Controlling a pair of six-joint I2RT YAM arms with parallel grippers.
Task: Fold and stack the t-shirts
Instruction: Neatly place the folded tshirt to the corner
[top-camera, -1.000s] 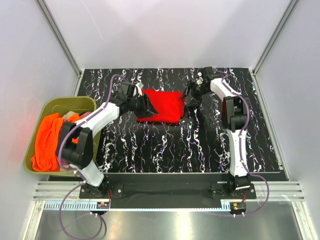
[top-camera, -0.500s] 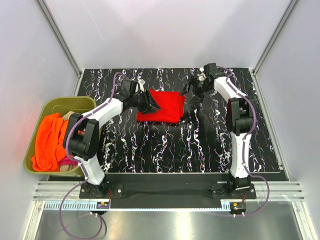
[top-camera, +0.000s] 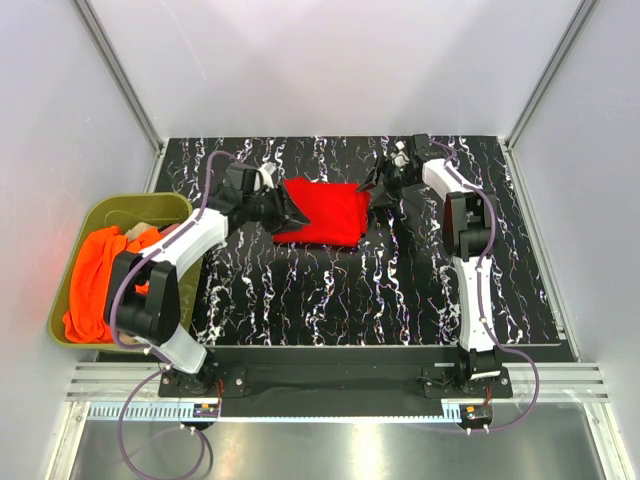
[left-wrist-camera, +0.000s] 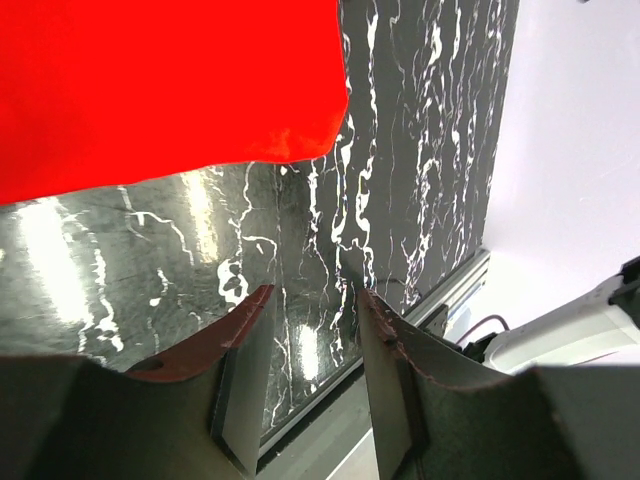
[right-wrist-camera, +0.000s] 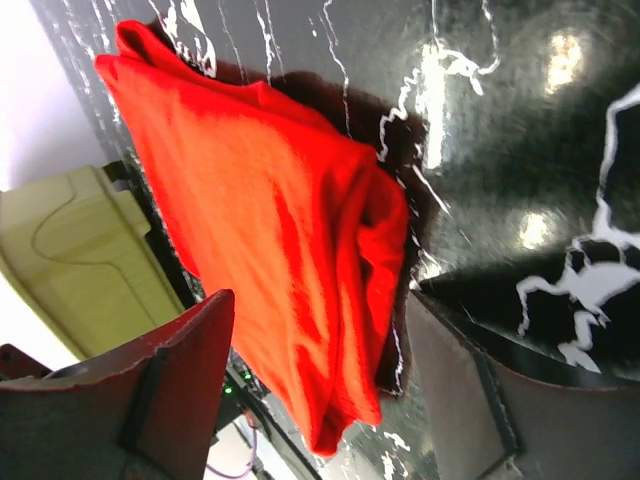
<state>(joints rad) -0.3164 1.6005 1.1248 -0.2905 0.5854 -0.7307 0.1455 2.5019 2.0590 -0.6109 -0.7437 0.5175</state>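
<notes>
Near left: orange t-shirt (top-camera: 95, 280) in the olive tub (top-camera: 140, 200). Farther back on the table (top-camera: 350, 290): folded red t-shirt (top-camera: 325, 212), long axis left to right. Left gripper (top-camera: 290, 212) and right gripper (top-camera: 378, 190) flank its ends, equally near, fingers apart and empty.

Red t-shirt (right-wrist-camera: 270, 230), ahead of the right gripper (right-wrist-camera: 318, 330): soft matt cloth, lightly creased.
Tabletop (left-wrist-camera: 300, 230), ahead of the left gripper (left-wrist-camera: 305, 305): smooth, glossy black marble-look finish with white veins and bright reflections.
Finger pads (left-wrist-camera: 232, 335) on the 2 grippers: matt red-brown, rough-edged.
Tub (top-camera: 140, 203), left of the left gripper: matt olive plastic.
</notes>
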